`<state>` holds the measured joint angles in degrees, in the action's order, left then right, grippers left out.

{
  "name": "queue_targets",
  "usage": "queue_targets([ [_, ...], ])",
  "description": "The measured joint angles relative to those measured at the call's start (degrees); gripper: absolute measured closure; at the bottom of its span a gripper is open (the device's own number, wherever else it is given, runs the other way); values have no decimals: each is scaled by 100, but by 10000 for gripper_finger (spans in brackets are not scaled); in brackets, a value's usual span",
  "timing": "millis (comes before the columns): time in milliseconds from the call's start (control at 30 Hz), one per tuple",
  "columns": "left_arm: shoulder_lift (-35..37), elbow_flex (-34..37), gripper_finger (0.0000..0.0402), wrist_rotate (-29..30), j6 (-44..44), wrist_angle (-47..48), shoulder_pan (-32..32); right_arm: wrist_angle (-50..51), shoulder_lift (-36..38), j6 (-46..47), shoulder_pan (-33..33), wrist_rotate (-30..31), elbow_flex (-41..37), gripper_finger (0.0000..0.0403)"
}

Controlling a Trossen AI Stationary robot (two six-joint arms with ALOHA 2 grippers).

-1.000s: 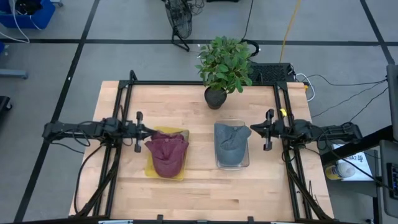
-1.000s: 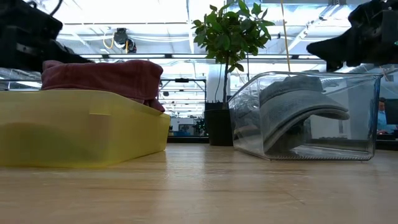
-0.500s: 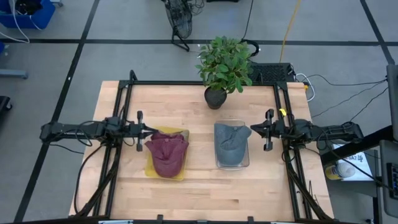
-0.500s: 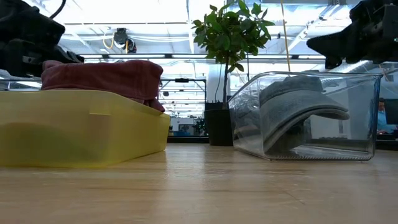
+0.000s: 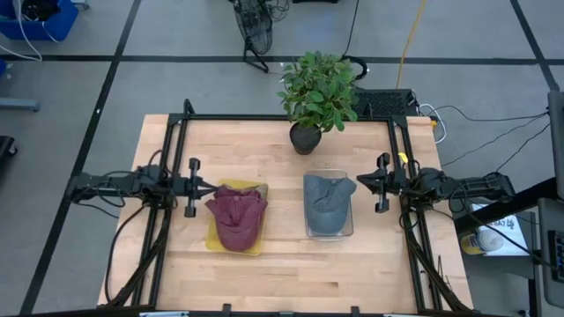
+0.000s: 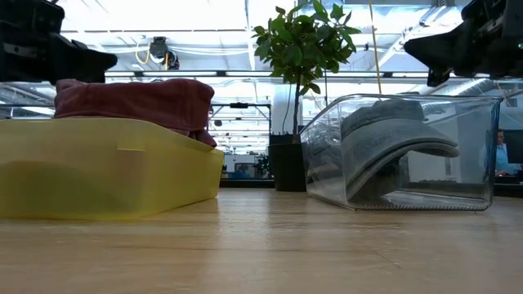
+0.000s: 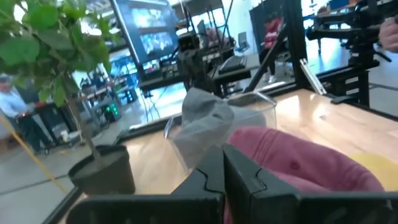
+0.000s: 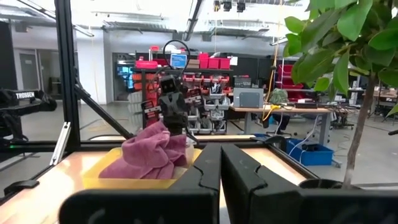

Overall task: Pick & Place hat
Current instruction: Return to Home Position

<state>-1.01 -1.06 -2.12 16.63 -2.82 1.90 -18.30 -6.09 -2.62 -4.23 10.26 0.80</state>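
Note:
A maroon hat (image 5: 235,217) lies in a yellow tray (image 5: 215,239) left of the table's middle; it also shows in the low view (image 6: 135,102) and the left wrist view (image 7: 305,162). A grey hat (image 5: 328,201) lies in a clear bin (image 5: 347,231) to the right, also in the low view (image 6: 392,143). My left gripper (image 5: 211,187) is shut and empty, just left of the tray, above table height. My right gripper (image 5: 357,182) is shut and empty, just right of the bin.
A potted plant (image 5: 315,95) stands at the table's far middle. A black frame (image 5: 176,141) runs along the table's left, far and right sides. Bare wood (image 5: 282,273) lies along the near side.
My left gripper has drawn back a little toward the table's left edge and risen, away from the maroon hat. My right gripper has risen slightly. Both hats stay where they were.

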Motion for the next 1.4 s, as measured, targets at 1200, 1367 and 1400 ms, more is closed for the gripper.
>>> queue_targets([
  [1200, 76, -9, 398, -24, -246, 137, 200, -262, 0, -410, 0, -482, 0, 403],
  [1367, 76, -11, 397, 234, -304, 194, 198, -263, -35, -323, 0, -410, 0, 403],
  [1400, 76, -11, 397, 237, -296, 215, 200, -261, -55, -293, 0, -407, 0, 403],
])
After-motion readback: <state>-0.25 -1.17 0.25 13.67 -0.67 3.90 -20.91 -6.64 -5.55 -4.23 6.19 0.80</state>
